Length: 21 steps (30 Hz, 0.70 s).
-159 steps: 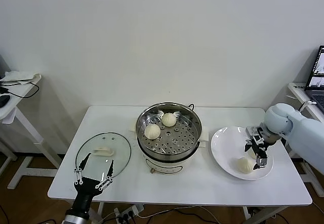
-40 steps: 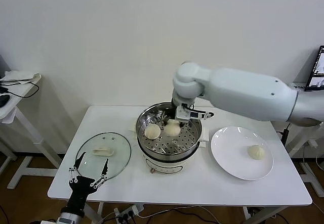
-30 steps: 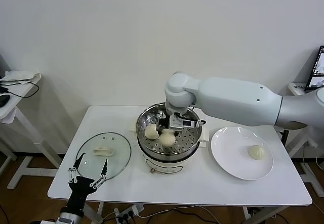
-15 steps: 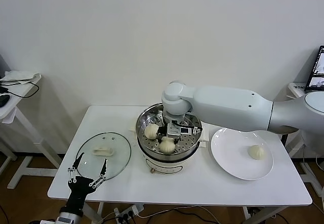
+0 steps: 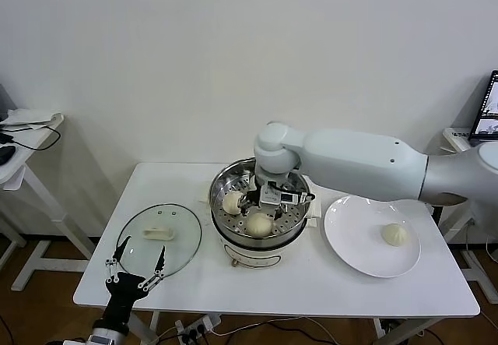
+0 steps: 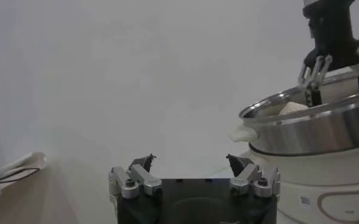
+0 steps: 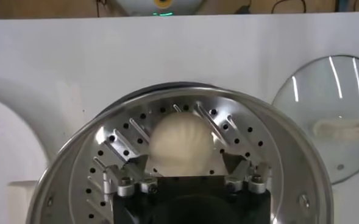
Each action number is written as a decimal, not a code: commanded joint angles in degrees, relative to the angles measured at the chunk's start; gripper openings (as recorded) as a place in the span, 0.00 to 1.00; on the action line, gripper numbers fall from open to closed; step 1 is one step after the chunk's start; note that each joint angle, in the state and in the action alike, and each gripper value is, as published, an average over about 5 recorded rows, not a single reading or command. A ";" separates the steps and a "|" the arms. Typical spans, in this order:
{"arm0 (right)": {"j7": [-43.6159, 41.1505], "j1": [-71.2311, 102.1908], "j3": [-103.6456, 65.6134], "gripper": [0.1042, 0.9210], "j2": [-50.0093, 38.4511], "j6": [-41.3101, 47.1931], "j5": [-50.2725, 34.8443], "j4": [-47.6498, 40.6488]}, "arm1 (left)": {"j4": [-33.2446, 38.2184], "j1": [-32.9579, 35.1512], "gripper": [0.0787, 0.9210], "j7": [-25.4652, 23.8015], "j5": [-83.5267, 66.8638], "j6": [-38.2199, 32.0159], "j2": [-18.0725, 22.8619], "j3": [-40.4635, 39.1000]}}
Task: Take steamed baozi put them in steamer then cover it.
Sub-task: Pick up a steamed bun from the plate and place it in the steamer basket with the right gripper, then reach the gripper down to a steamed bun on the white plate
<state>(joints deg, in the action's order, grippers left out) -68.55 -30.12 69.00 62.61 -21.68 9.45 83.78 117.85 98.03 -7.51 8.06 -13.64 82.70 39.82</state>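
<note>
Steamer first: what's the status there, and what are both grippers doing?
Right gripper open over steamer, third baozi on the tray. Left gripper open, idle near the cover. One baozi on plate. Nothing blocking.

**Steamer at centre, lid to its left, plate to its right**

On the table (image 5: 311,283), the steamer (image 5: 233,240) sits mid-way. Inside lie baozi (image 5: 260,223), one in front, one (image 5: 233,202) at left. The cover (image 5: 183,240) lies flat to its left; a plate (image 5: 350,244) to its right holds one baozi (image 5: 395,235).
</note>
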 commanded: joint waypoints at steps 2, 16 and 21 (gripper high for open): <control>-4.84 -3.80 -4.48 0.88 -10.91 7.20 -8.25 0.12 | 0.64 0.43 0.88 0.07 0.31 0.04 -0.02 -0.39; -12.24 16.01 -18.29 0.88 -34.52 23.99 -5.37 -6.60 | 1.10 1.03 0.88 0.09 1.16 -0.43 -0.03 -1.54; -11.29 29.91 -32.29 0.88 -35.46 24.16 0.76 -11.82 | 1.29 1.12 0.88 0.24 1.70 -0.52 0.05 -2.22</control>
<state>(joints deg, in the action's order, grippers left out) -78.04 -17.26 52.38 36.01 -2.71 5.15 77.62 118.98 99.09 -7.40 9.37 -14.09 82.72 38.13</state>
